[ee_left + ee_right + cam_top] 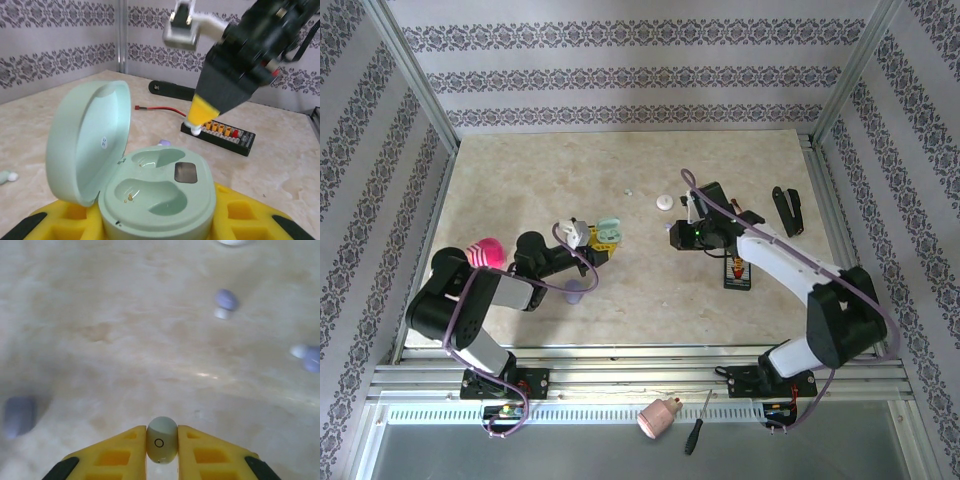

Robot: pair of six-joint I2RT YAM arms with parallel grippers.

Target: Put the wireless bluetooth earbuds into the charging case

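The pale stone table [620,180] carries everything, and the mint charging case [157,195] is the thing to steer by. The left tool [157,222] is clamped around the base of the case and holds it upright. The lid [87,142] is swung open on the side away from the right arm. Both wells [150,192] face up and look empty.

The right tool [161,432] hangs to the right of the case, raised above table level and apart from it. It is closed on a mint earbud [161,440], pinched between the yellow pads with its long axis running along the fingers. In the left wrist view the same tool [195,127] tips down and toward the case.

I judge the coming move to be the right arm's: carry the earbud leftward over the open case, turn it to match a well's long axis, then lower it.

Loose buds [226,299] lie on the table beyond the case, one mint bud [6,176] on the lid side.
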